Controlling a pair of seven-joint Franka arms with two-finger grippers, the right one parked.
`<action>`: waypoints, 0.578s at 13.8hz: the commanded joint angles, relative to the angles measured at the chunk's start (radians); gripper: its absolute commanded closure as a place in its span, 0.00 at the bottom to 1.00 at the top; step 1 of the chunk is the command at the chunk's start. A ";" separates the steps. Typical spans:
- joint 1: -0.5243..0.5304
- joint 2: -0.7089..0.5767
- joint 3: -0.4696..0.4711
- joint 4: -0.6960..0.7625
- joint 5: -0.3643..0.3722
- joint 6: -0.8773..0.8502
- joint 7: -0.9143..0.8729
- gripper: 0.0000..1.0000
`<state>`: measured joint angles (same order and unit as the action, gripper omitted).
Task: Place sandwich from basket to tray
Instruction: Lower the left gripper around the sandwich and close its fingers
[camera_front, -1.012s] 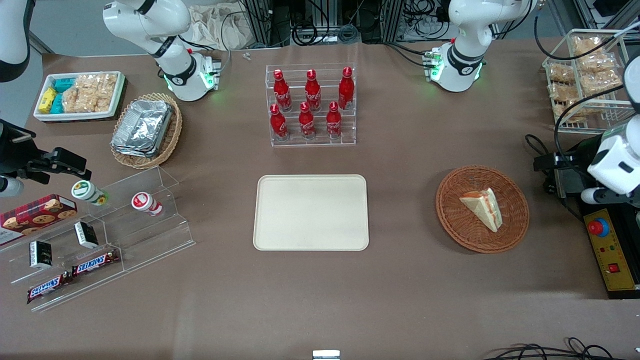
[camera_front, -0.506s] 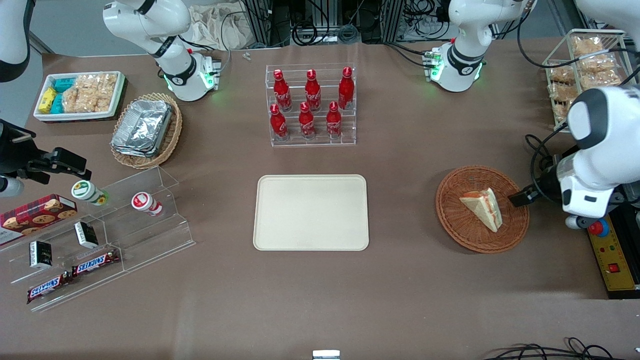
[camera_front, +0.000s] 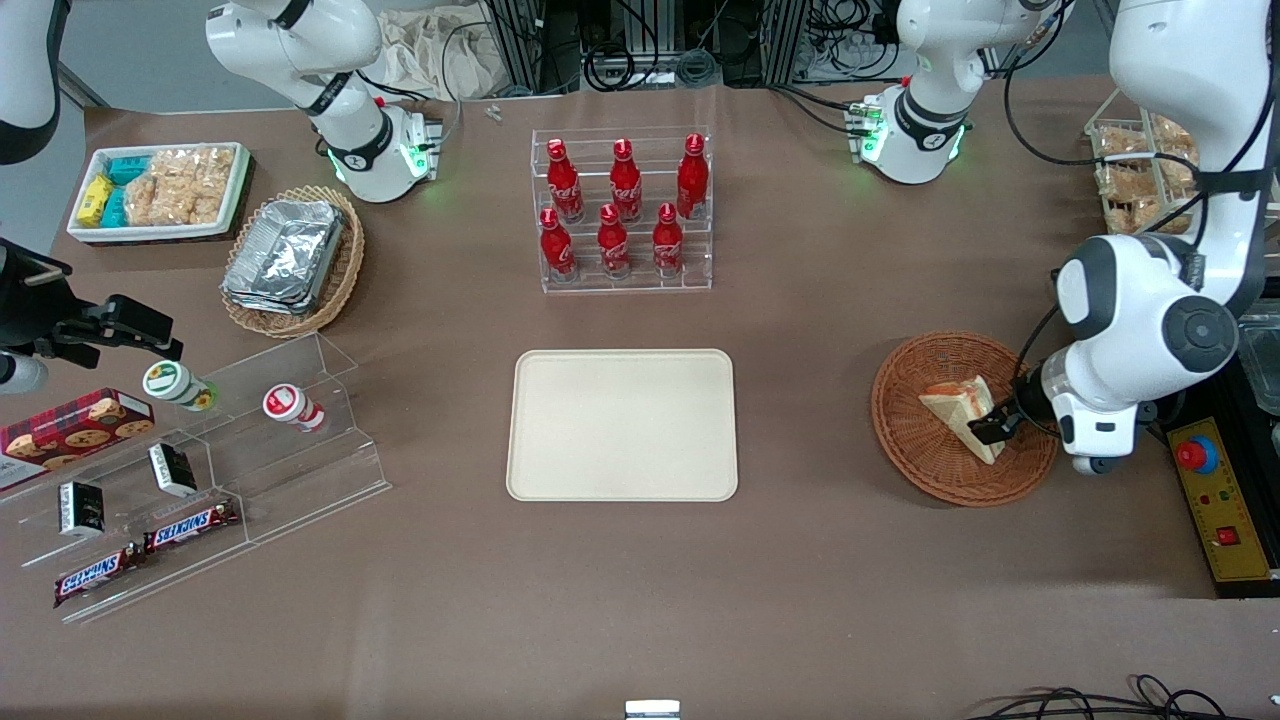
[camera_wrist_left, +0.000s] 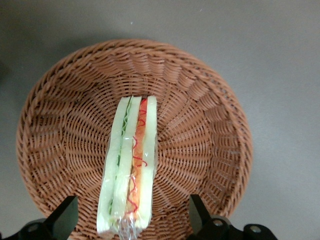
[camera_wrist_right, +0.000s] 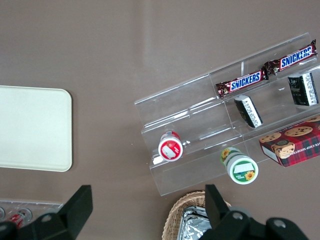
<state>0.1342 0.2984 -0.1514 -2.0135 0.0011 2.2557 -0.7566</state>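
- The gripper (camera_front: 990, 428) was seen hovering over the basket (camera_front: 925, 462), its fingers (camera_wrist_left: 64, 216) spread wide on either side of the sandwich (camera_front: 955, 408), gripping nothing.
- The sandwich was lying inside the basket, on its edge, filling side up, not yet lifted.
- The tray (camera_front: 622, 424) was lying bare, well apart from the basket, at nine o'clock from it in the front view.
- As judged, nothing was delivered yet; grasping, carrying and placing remained.
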 joint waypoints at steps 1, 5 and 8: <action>-0.001 -0.001 0.003 -0.068 0.017 0.073 -0.029 0.00; 0.004 0.008 0.007 -0.096 0.017 0.093 -0.029 0.00; 0.002 0.036 0.007 -0.102 0.017 0.117 -0.029 0.00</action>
<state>0.1369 0.3273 -0.1438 -2.0902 0.0011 2.3303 -0.7596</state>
